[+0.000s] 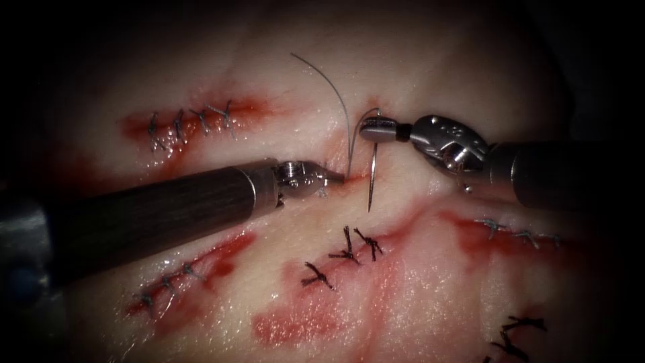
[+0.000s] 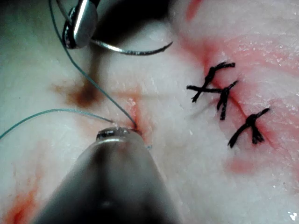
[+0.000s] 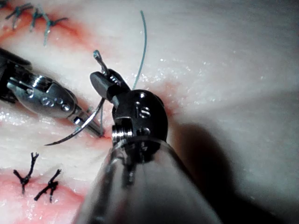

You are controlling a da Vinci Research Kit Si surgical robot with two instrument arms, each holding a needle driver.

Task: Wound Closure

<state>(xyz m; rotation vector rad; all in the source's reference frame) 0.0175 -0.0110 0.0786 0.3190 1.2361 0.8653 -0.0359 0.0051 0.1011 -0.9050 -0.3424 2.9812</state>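
Right claw (image 1: 376, 130) grips the curved needle (image 1: 371, 176) near its tail, clear of the tissue (image 1: 430, 282); left claw (image 1: 334, 177) pinches thread (image 1: 336, 94) at the cut.

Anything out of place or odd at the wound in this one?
Nothing stands out. The right end effector holds the needle near its thread end, clear of the tissue; the left end effector grips the thread at the cut.
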